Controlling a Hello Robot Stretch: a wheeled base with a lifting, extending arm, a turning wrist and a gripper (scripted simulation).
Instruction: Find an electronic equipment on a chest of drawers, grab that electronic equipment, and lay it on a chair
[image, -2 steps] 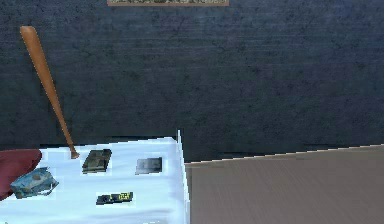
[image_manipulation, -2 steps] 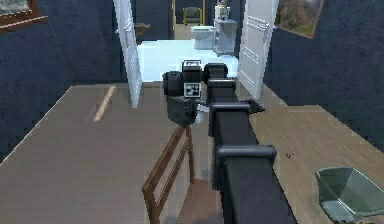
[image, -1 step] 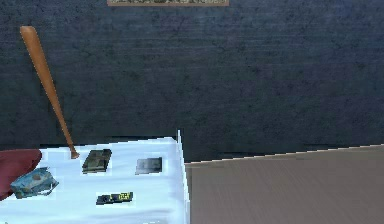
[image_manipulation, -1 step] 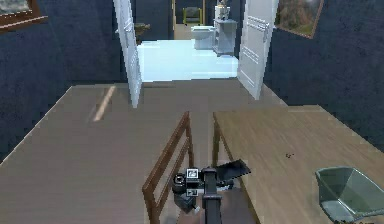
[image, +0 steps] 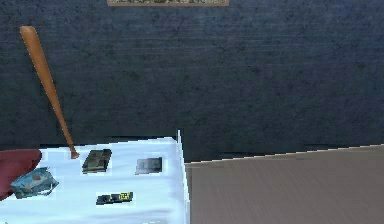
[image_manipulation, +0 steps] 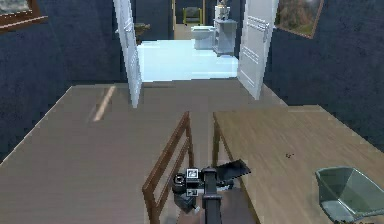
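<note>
Ahead we have the white-covered bed against the dark wall, with a baseball bat (image: 46, 80) propped on top. A slim dark device (image: 115, 197) lies near the front and a flat grey one (image: 149, 165) lies behind it. Out to the side, the gripper (image_manipulation: 186, 192) sits by the wooden chair (image_manipulation: 168, 165) beside the table (image_manipulation: 290, 140). We cannot tell its grip, or whether it holds anything.

1. A white-covered bed at the forward view's lower left carries a dark boxy item (image: 97, 161), a grey flat item (image: 149, 165) to its right, a small dark item (image: 115, 198) nearer, and a teal-grey thing (image: 35, 182) far left.
2. A baseball bat (image: 45, 80) has its narrow end resting on the top's far edge.
3. The wooden table (image_manipulation: 280, 135) bears a grey-green bin (image_manipulation: 350, 192) at its near right.
4. A wooden chair (image_manipulation: 170, 165) stands on the brown floor (image_manipulation: 70, 150), just left of the table.
</note>
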